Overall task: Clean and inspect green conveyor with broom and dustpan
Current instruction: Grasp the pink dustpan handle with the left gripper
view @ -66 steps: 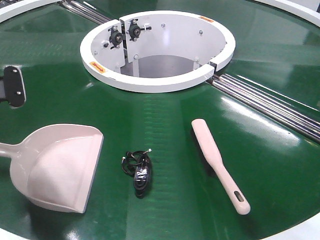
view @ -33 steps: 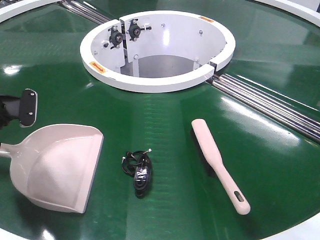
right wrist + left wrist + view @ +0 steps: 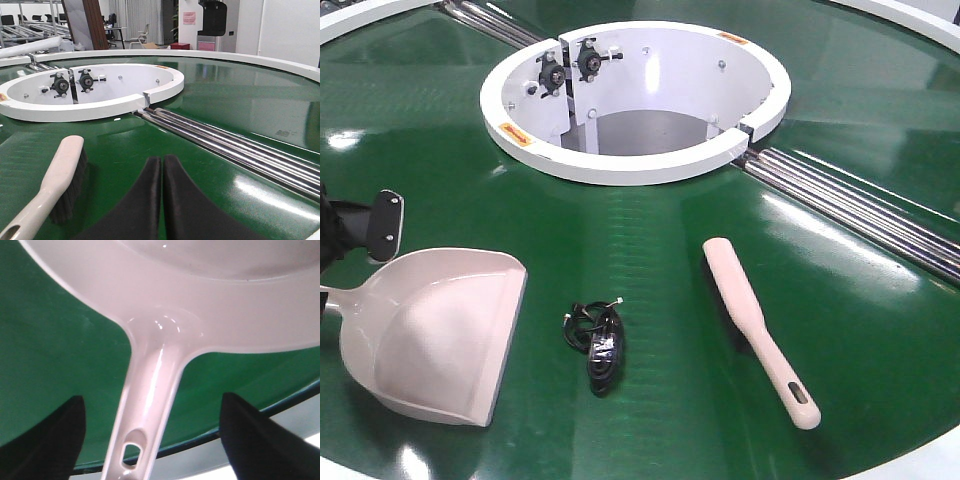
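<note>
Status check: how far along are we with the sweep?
Nothing swept yet: black debris lies on the conveyor between dustpan and broom. In hand: the open left tool straddles the dustpan handle, not closed. To do: grip it, pick up the broom with the shut, empty right tool, sweep, inspect.

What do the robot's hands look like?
Both are black. The left gripper has two wedge-shaped fingers; in the front view one looks like a flat plate with rounded corners. The right gripper has two smooth matte fingers that narrow to rounded tips. No cables or markings show.
</note>
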